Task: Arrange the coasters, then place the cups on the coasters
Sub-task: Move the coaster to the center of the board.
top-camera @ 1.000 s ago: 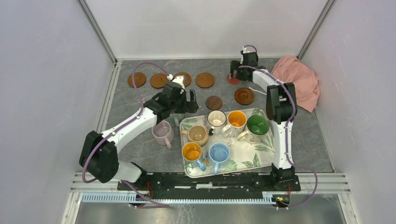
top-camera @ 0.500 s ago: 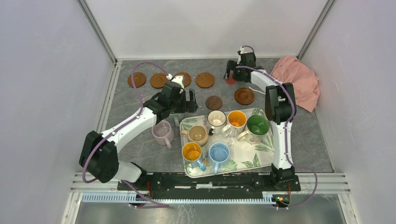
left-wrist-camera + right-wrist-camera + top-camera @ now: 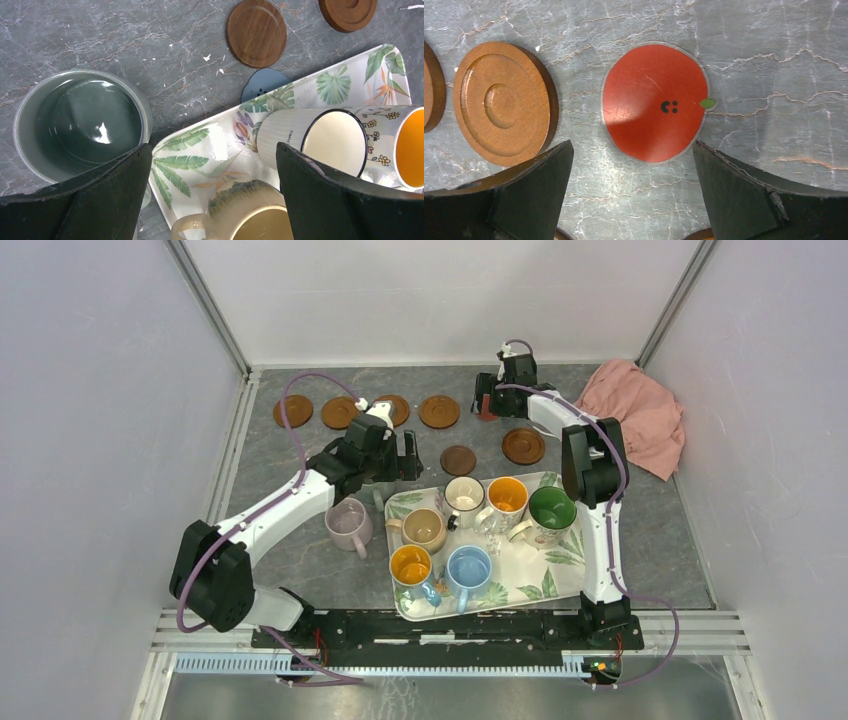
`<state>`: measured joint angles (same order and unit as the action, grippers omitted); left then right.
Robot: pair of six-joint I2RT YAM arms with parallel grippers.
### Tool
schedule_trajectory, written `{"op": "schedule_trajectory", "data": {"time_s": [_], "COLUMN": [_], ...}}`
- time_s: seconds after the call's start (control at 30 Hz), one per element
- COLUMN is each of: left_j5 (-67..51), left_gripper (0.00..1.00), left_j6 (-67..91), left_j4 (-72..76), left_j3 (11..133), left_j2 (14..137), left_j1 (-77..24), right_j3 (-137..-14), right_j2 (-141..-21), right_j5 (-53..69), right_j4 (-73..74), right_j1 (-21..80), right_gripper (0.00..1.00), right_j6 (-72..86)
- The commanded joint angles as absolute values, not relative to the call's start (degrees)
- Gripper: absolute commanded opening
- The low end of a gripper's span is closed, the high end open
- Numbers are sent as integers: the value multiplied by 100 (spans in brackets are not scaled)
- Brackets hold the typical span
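**Coaster-arranging stage; no cup is on a coaster yet.** The right tool (image 3: 631, 150), released with its jaws spread wide, hangs directly over the red coaster (image 3: 654, 102). This coaster lies flat on the table (image 3: 774, 40), between and just ahead of the two fingers (a straddling pose, the open fingers sliding the disc left along the table, judged to move it into line). A rimmed brown coaster (image 3: 504, 102) lies just outside the finger at the left of that wrist view, apart from the red one.

The left tool (image 3: 214, 150), likewise released and grasping nothing, hovers over a corner of the leaf-print tray (image 3: 350, 85). The grey-green cup (image 3: 82, 125) stands upright on the table beside one finger, and the cream cup (image 3: 335, 142) stands on the tray by the other. Ahead of this tool, the grey-blue coaster (image 3: 265, 82) is partly hidden by the tray's edge (awkward to reach, by this judgement). The dark brown coaster (image 3: 256, 32) lies farther ahead, free on the table.
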<state>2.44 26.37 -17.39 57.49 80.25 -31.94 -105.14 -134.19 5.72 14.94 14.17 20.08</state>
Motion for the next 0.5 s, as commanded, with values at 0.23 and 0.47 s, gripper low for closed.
{"op": "schedule_trajectory", "data": {"time_s": [0.23,0.47], "left_j5": [212,88], "left_gripper": [100,100], "left_j6": [2292,2234], "left_j4": [-1461,-1351], "left_j3": [5773,5686], "left_j2": [7859,7790], "left_j1": [-3098,-3085], "right_j3": [-11029,-8961], "right_j2": [-12294,-10654], "right_j5": [-331,-463], "right_j4": [1994,1596], "right_j1": [1372,1337], "right_gripper": [98,98], "right_j6": [1522,1578]}}
